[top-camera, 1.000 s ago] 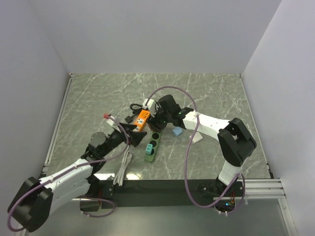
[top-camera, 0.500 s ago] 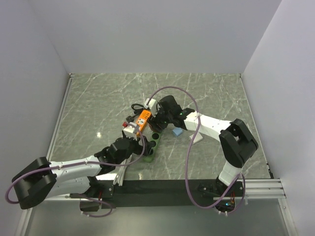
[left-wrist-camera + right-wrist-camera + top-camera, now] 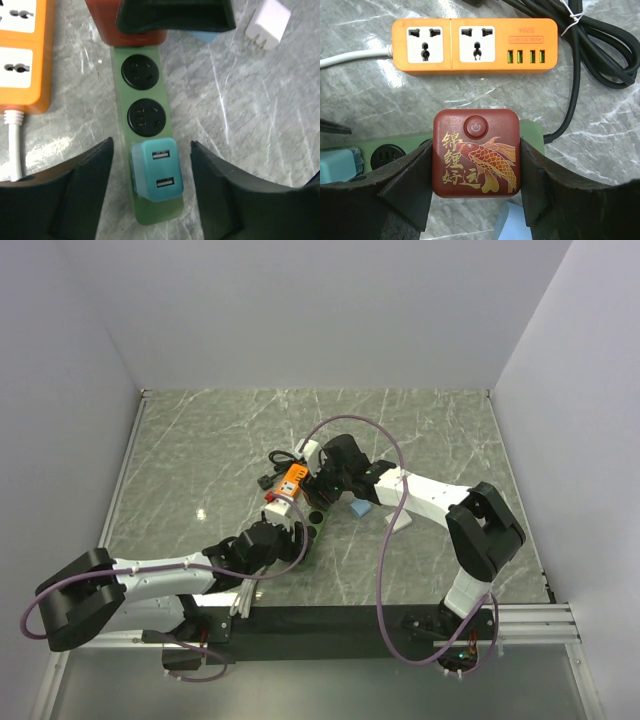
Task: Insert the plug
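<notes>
A green power strip (image 3: 120, 85) lies on the marble table, two black round sockets bare. A teal USB plug (image 3: 156, 170) sits in its near-end socket. My left gripper (image 3: 151, 147) hangs over it, open, a finger on each side and a gap between each finger and the plug. At the strip's other end stands a red square plug (image 3: 476, 152) with a gold koi and a power button. My right gripper (image 3: 476, 150) is shut on it, fingers pressed on both sides. From above, both grippers meet over the green strip (image 3: 308, 528).
An orange power strip (image 3: 475, 46) lies just beyond the green one, with a coiled black cable (image 3: 600, 55) beside it. A light blue block (image 3: 361, 509) and a white adapter (image 3: 401, 521) lie to the right. A white cord (image 3: 250, 590) runs near the left arm.
My left arm swung in from the left and came down over the green strip's teal plug, its jaws narrowing. The right gripper and red plug stayed put.
</notes>
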